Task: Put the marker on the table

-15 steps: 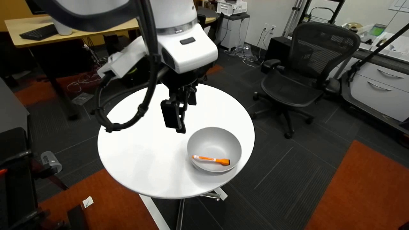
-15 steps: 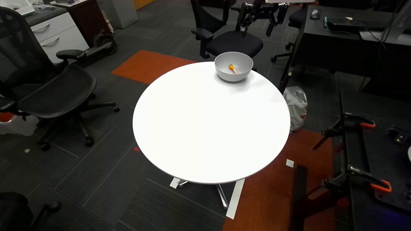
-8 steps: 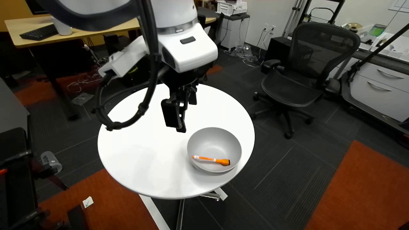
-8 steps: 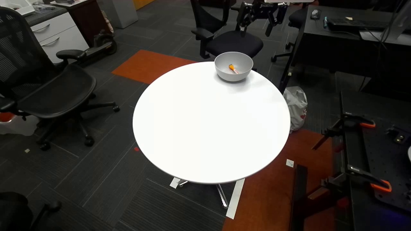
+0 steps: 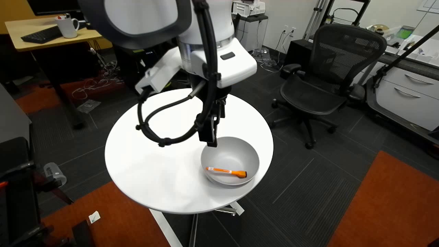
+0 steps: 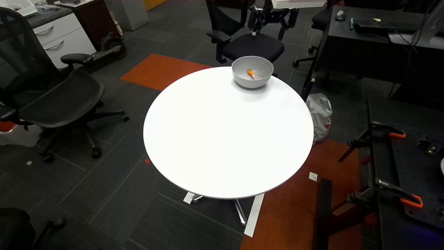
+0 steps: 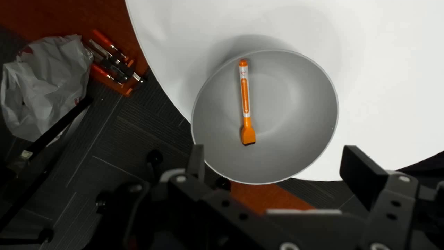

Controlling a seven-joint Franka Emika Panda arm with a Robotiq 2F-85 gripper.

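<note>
The marker [image 7: 246,93] lies inside the gray bowl [image 7: 288,139], ahead of the fingers [image 7: 362,173] in the wrist view, within the span between them and nearer the one on that view's left. Its flared orange end points back toward the fingers; its slim end lies away from them, toward the bowl's rim. The fingers stand wide apart. Lower than they are, the bowl rests upright on the round white tabletop [image 5: 154,178], near the edge, and an exterior view shows it apart from the fingertips [image 6: 281,33]. In the wrist view, the visible tabletop spreads past the bowl, away from the fingers and toward the right. A crumpled plastic bag [image 7: 48,86] is well off to the fingers' left there, beyond the tabletop's edge. In an exterior view the white arm [image 5: 223,65] rises above the fingers, a black cable [image 5: 212,85] looping beside them; in an exterior view a black office chair [image 6: 256,46] stands behind them.
</note>
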